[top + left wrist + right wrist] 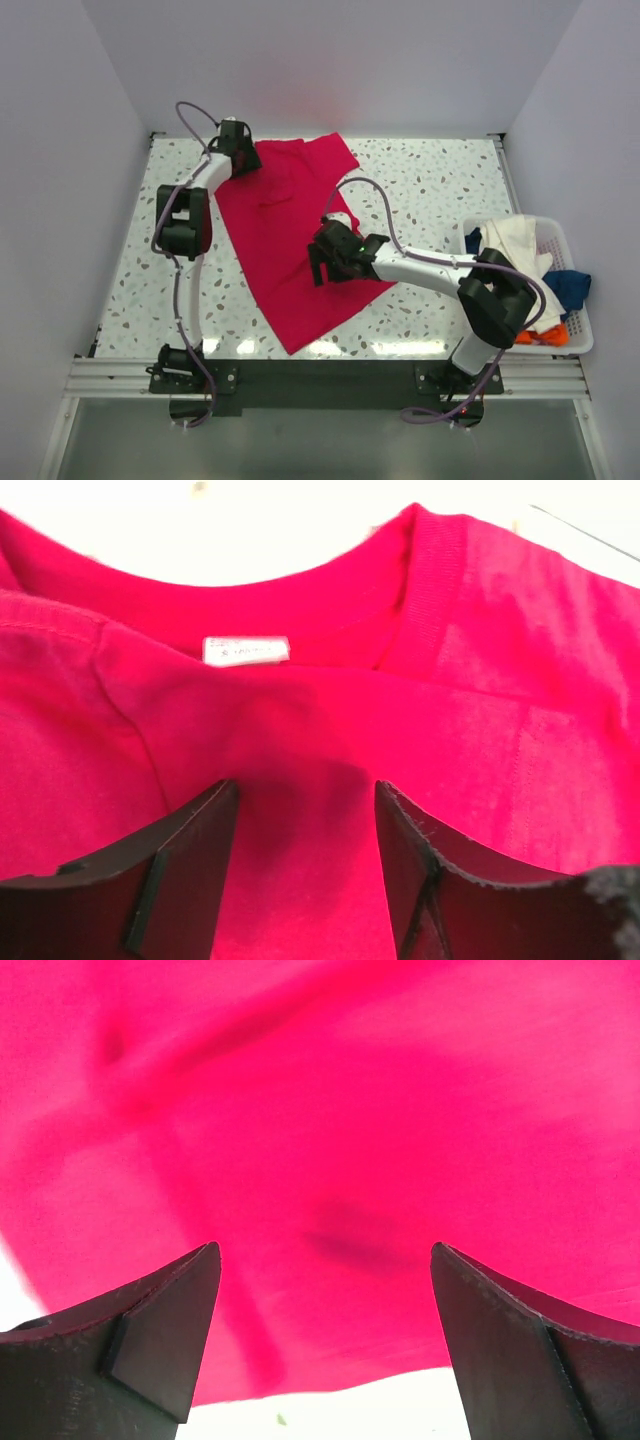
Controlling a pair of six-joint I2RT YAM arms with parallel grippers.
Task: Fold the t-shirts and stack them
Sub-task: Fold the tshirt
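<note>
A crimson-red t-shirt [285, 235] lies spread on the speckled table, collar at the far left, hem toward the near edge. My left gripper [248, 160] is open just above the cloth near the collar; its view shows the neckband and white label [246, 650] ahead of the fingers [190, 860]. My right gripper [318, 262] is open low over the shirt's lower half. Cream-white [515, 240], dark blue [568, 287] and orange [540, 335] shirts lie crumpled in the basket.
A white slatted basket [577, 340] stands at the right edge of the table. White walls enclose the table on three sides. A metal rail [320, 375] runs along the near edge with both arm bases.
</note>
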